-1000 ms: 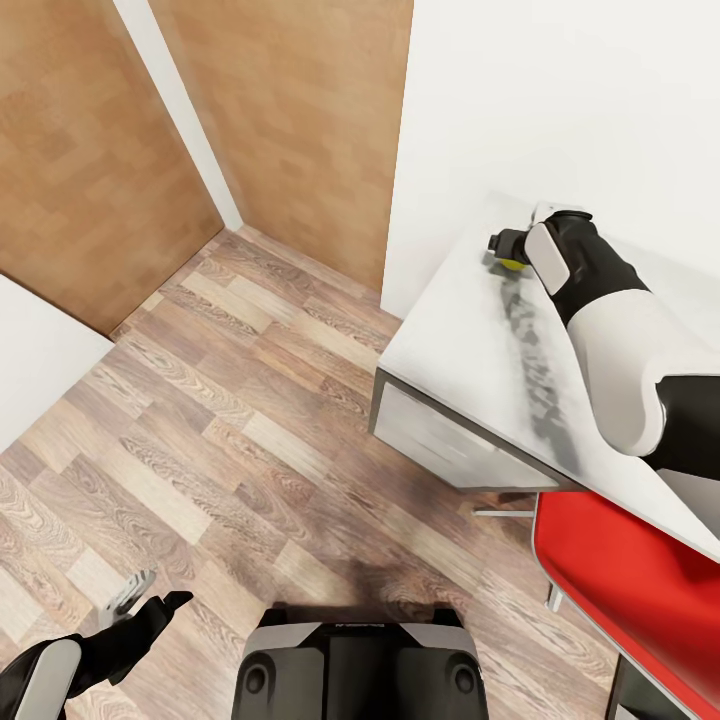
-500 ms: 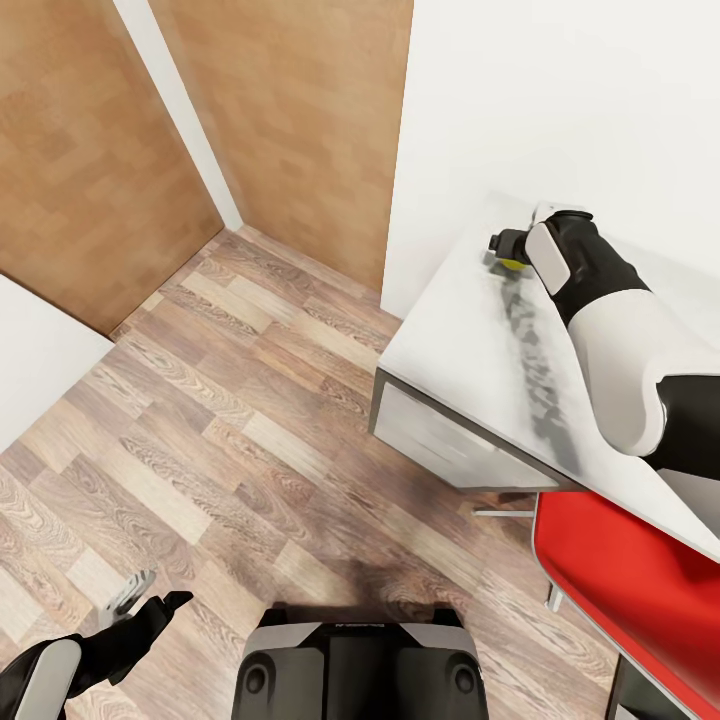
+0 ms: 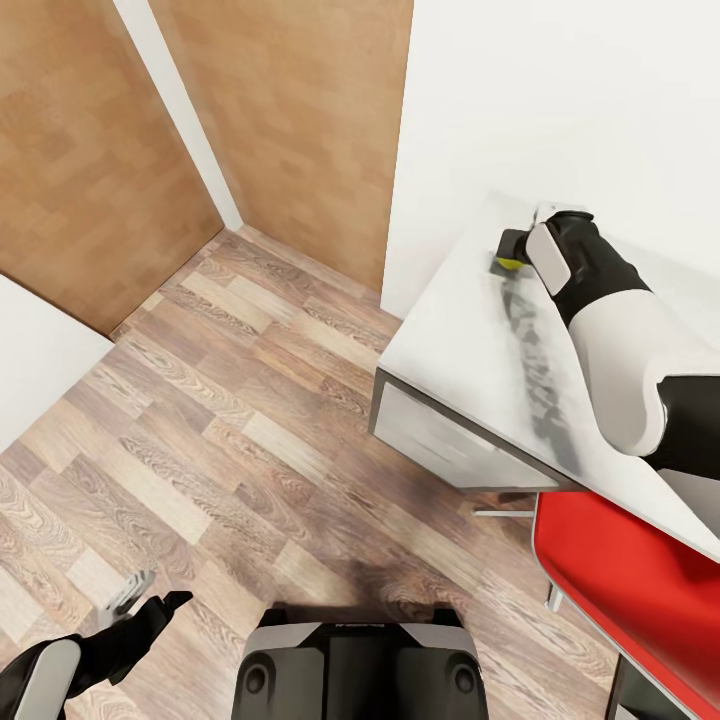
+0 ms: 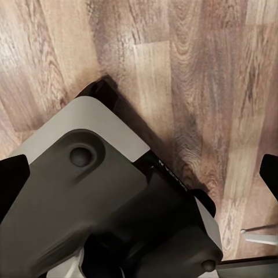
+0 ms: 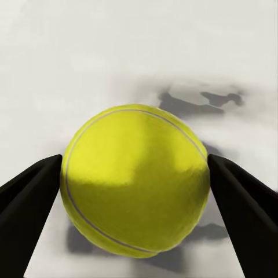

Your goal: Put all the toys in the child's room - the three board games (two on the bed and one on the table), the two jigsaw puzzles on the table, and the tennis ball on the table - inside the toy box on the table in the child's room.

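I see a yellow-green tennis ball (image 5: 135,179) with a thin pale seam, between black fingers (image 5: 240,202), on the table (image 3: 470,330), pale grey with dark smudges. Lower right, a red chair (image 3: 620,580); the floor (image 3: 230,420) is brown wood-plank.

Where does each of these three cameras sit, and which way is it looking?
Head view: high on the robot, facing down at the floor, the table, both arms and its base.
Left wrist view: on the left arm, facing down at the base.
Right wrist view: behind the right end effector, facing the tennis ball between its fingers.
Shared: the tennis ball.
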Controlling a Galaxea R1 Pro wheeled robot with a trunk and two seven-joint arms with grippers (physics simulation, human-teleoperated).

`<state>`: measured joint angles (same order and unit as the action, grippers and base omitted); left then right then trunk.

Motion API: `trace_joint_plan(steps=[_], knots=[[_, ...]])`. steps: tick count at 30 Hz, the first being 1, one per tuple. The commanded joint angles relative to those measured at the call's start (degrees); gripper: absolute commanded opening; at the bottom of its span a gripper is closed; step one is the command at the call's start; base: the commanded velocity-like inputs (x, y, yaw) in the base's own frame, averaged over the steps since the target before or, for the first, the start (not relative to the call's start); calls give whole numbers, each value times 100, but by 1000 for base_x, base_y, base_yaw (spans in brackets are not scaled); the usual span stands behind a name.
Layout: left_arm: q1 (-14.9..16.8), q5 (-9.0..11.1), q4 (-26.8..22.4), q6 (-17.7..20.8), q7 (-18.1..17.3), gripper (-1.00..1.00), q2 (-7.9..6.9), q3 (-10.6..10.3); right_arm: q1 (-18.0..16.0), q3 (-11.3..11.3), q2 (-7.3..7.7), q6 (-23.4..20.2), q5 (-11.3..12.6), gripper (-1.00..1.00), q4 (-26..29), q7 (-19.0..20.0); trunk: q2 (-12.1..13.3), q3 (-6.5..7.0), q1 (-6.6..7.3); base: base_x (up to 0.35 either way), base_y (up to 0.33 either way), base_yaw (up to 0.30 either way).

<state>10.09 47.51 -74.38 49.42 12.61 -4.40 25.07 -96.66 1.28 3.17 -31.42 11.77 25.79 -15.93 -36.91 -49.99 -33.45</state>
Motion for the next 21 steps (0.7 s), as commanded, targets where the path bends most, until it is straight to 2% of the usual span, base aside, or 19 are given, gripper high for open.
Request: trace_joint_plan(steps=[1,21], knots=[[2,61,-6,23,50,100,0,4,0,11,1,-11,102,-100,5,-42,-5,-5,-2,0,0,0],[-6,81,-6,23,41,100,0,68,59,5,40,109,99,-100,5,-42,-5,-5,-2,0,0,0]])
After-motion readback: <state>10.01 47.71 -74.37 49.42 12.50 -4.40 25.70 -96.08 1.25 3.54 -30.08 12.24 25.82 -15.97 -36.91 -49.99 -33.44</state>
